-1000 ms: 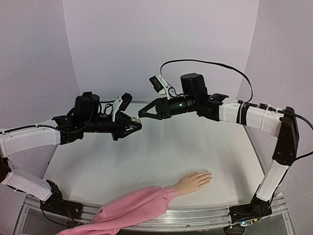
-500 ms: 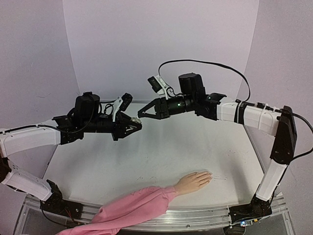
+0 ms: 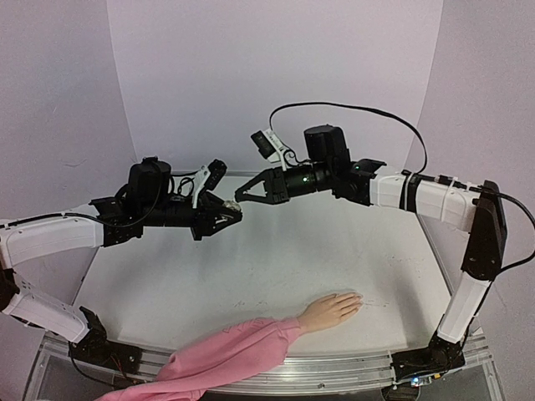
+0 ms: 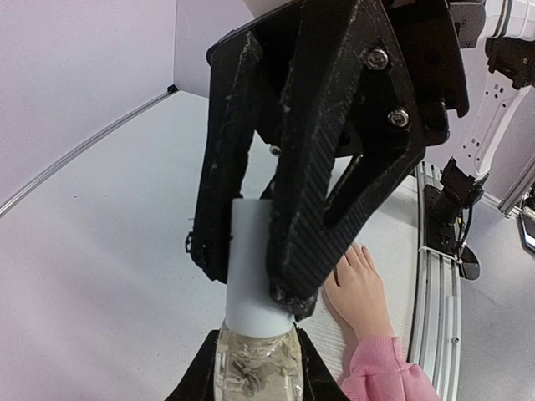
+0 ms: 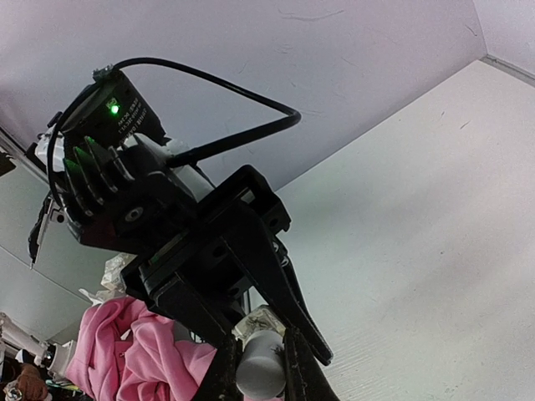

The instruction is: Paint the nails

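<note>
Mid-frame, top view: left gripper (image 3: 234, 210) is clamping a clear bottle (image 4: 255, 369); right gripper (image 3: 241, 197) is pinching its white cap (image 4: 249, 276) (jaws narrowed tight onto it). Lower centre, the mannequin hand (image 3: 332, 309) is lying on the table (image 3: 251, 267), nails (image 3: 358, 298) pointing right.

A white surface (image 3: 251, 267), matt and faintly scuffed, fills the middle of the scene. Behind its far edge stands a plain back wall (image 3: 276, 75) of pale lilac-white. Left of the surface a side panel (image 3: 50, 100) of the same colour angles inward, and right of the surface a matching panel (image 3: 493, 92) does likewise. Along the surface's near edge runs a silvery metal rail (image 3: 334, 369). The light is soft and even, leaving only weak shadows on the surface.
</note>
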Controlling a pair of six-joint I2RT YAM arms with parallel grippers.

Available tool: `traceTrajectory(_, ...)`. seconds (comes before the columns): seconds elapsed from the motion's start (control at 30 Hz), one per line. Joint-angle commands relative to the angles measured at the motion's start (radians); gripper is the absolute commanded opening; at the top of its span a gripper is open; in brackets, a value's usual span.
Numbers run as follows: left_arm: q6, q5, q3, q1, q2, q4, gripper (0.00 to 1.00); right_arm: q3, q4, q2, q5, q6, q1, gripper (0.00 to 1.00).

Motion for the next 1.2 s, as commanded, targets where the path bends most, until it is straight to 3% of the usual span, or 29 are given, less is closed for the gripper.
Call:
traceTrajectory(0.0,0.027,-0.02,0.01,-0.003,-0.001,0.036,0.0,0.018,0.034,-0.052,0.011,-0.017,0.002,0.0)
traceTrajectory(1.17,0.045,-0.021,0.02,-0.005,0.043,0.009,0.0,-0.027,0.055,-0.11,0.027,-0.016,-0.003,0.0)
